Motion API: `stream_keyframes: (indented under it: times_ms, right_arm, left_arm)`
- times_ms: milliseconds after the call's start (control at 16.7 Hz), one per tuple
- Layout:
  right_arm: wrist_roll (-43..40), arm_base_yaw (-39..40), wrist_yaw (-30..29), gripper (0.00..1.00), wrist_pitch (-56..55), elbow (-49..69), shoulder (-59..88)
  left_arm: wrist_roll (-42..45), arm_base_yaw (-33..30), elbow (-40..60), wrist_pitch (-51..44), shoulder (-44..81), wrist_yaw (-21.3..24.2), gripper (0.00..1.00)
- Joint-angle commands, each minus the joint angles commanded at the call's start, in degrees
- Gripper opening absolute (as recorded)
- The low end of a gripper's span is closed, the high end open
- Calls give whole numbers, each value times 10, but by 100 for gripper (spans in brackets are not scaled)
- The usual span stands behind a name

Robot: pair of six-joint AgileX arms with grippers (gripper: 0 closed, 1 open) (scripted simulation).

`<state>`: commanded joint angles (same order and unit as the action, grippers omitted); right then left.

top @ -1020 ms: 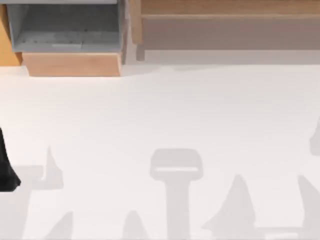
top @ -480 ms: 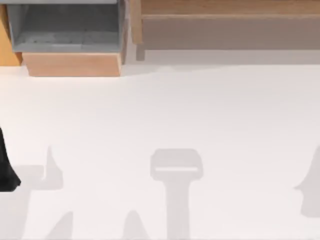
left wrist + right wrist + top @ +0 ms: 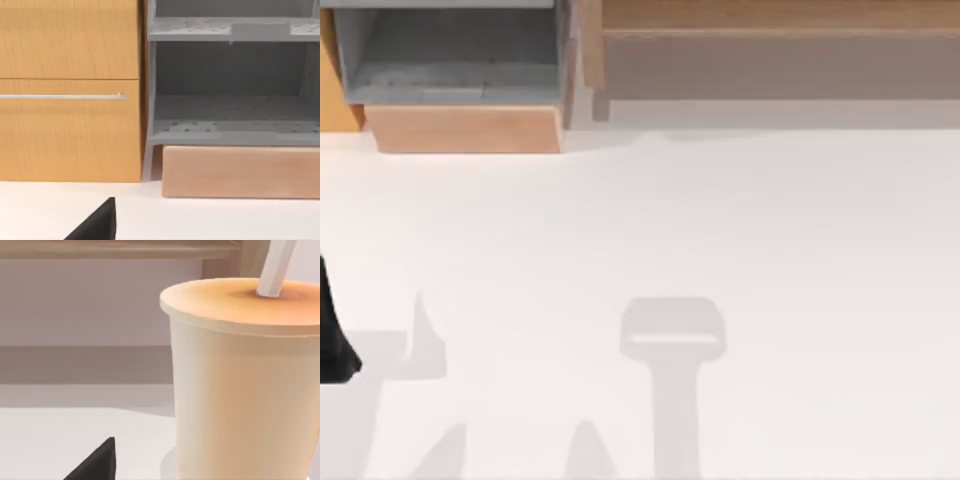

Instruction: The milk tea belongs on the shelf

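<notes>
The milk tea (image 3: 245, 385) is a cream paper cup with an orange-brown lid and a white straw (image 3: 274, 265). It stands upright on the white table, very close in front of my right wrist camera. A dark part of my right gripper (image 3: 95, 465) sits beside the cup, with a gap between them. The grey shelf (image 3: 450, 60) stands at the table's back left on a wooden base (image 3: 465, 128); its boards (image 3: 230, 127) are bare. My left arm (image 3: 334, 340) is parked at the left edge, with a dark part of its gripper (image 3: 95, 225) facing the shelf.
A wooden cabinet front (image 3: 70, 90) with a thin metal handle (image 3: 60, 96) stands beside the shelf. A long wooden unit (image 3: 770, 40) runs along the back right. Grey shadows (image 3: 672, 340) lie on the white tabletop.
The shadows at the right of the top view have slid rightwards and out of the picture. The left arm has stayed still.
</notes>
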<state>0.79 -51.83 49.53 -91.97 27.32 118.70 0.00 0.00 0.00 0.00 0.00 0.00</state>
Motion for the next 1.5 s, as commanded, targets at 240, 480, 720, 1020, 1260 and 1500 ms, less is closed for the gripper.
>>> stream_keyframes:
  times_ms: [240,480,720,1020,1260,1500]
  right_arm:
    - [-1,-15,14,100,-28,9,32]
    - [-1,-12,13,100,-26,7,30]
    - [-1,18,-18,100,1,46,41]
    - [-3,87,-88,100,64,135,68]
    - [-4,94,-95,100,70,143,71]
    - [-4,94,-95,77,70,143,71]
  left_arm:
    - [0,0,0,0,0,0,100]
    - [0,0,0,0,0,0,100]
    - [0,0,0,0,0,0,100]
    - [0,0,0,0,0,0,100]
    - [0,0,0,0,0,0,100]
    - [0,0,0,0,0,0,100]
